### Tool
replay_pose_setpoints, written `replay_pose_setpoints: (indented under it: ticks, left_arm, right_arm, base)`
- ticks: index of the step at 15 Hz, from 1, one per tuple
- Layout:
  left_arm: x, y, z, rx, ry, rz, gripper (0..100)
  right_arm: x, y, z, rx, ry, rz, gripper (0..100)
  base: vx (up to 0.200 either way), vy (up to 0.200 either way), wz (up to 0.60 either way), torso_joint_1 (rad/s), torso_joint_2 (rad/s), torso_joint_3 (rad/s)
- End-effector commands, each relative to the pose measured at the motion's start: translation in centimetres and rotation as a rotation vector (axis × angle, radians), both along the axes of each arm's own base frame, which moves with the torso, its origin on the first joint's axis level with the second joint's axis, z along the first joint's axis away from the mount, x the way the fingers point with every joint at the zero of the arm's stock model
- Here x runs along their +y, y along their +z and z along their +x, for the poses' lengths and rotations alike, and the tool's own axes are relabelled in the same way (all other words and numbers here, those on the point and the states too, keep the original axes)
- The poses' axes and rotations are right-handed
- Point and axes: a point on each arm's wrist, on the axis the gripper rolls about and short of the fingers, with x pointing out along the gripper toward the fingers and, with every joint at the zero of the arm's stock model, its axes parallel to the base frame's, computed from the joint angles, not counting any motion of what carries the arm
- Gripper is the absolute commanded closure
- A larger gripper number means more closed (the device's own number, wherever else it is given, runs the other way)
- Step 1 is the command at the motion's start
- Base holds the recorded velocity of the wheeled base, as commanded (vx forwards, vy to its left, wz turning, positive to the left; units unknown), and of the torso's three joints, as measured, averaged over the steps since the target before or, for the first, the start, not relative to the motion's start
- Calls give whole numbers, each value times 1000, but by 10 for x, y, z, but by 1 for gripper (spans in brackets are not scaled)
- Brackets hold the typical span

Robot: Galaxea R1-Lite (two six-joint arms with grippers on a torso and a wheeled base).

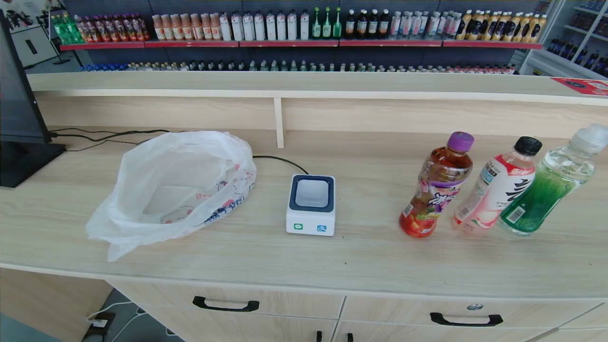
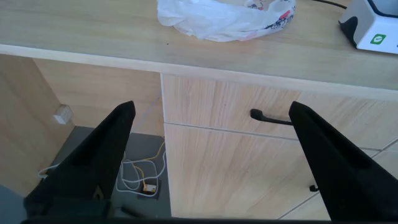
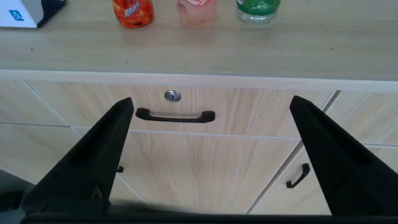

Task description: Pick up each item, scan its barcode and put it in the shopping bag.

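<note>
Three bottles stand on the wooden counter at the right: a purple-capped red drink (image 1: 438, 186), a black-capped pink drink (image 1: 498, 186) and a clear bottle with a green label (image 1: 551, 185). Their bases show in the right wrist view: red (image 3: 132, 12), pink (image 3: 196, 9), green (image 3: 258, 9). A white barcode scanner (image 1: 311, 204) sits mid-counter. A white shopping bag (image 1: 175, 185) lies open at the left, also seen as the bag (image 2: 224, 18). My left gripper (image 2: 211, 155) hangs open above counter height, in front of the counter. My right gripper (image 3: 211, 155) is open, above counter height in front of the counter.
A dark monitor stand (image 1: 19, 142) occupies the counter's far left, with cables (image 1: 109, 135) running behind the bag. A raised wooden ledge (image 1: 304, 88) borders the back. Drawers with black handles (image 3: 175, 116) sit under the counter. Store shelves of bottles (image 1: 304, 26) stand behind.
</note>
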Motion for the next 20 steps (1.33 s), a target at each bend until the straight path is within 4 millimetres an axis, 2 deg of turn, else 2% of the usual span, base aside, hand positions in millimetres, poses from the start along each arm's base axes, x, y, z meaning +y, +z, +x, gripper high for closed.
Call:
replay_pose_setpoints:
  ticks: [1, 4, 5, 6, 7, 8, 9, 10, 11, 13, 15, 16, 18, 20]
  left_arm:
    - [0, 0, 0, 1, 2, 0, 0]
    - [0, 0, 0, -1, 2, 0, 0]
    - [0, 0, 0, -1, 0, 0, 0]
    - [0, 0, 0, -1, 0, 0, 0]
    - [0, 0, 0, -1, 2, 0, 0]
    - [0, 0, 0, -1, 2, 0, 0]
    - [0, 0, 0, 1, 0, 0, 0]
    - [0, 0, 0, -1, 0, 0, 0]
    - [0, 0, 0, -1, 2, 0, 0]
    - [0, 0, 0, -1, 0, 0, 0]
    - [0, 0, 0, -1, 2, 0, 0]
    - [0, 0, 0, -1, 0, 0, 0]
    - [0, 0, 0, -1, 2, 0, 0]
    - [0, 0, 0, 1, 0, 0, 0]
  right_arm:
    - [0, 0, 0, 5, 2, 3, 0]
    - [0, 1, 0, -8, 0, -3, 0]
    - [0, 15, -2, -46, 5, -2, 0]
    - [0, 49, 4, -18, 2, 9, 0]
    - [0, 78, 17, 7, 2, 33, 0]
    - [0, 97, 30, 8, 2, 42, 0]
    - [1, 127, 72, -25, 3, 50, 0]
    - [1, 137, 97, -59, 4, 63, 0]
    - [1, 149, 134, -141, 7, 74, 0]
    - [2, 162, 184, -267, 9, 56, 0]
    - [3, 168, 215, -361, 22, 57, 0]
    - [7, 164, 226, -400, 49, 62, 0]
    - [17, 156, 229, -475, 93, 55, 0]
    - [17, 149, 225, -476, 88, 38, 0]
  base:
    - [0, 0, 0, 0, 0, 0]
    - [0, 0, 0, 0, 0, 0]
    - [0, 0, 0, 0, 0, 0]
    - [0, 0, 0, 0, 0, 0]
    - [0, 0, 0, 0, 0, 0]
    - [0, 0, 0, 0, 0, 0]
    - [0, 0, 0, 0, 0, 0]
    - [0, 0, 0, 0, 0, 0]
    - [0, 0, 0, 0, 0, 0]
    - [0, 0, 0, 0, 0, 0]
    - [0, 0, 0, 0, 0, 0]
    - [0, 0, 0, 0, 0, 0]
    - [0, 0, 0, 0, 0, 0]
    - [0, 0, 0, 0, 0, 0]
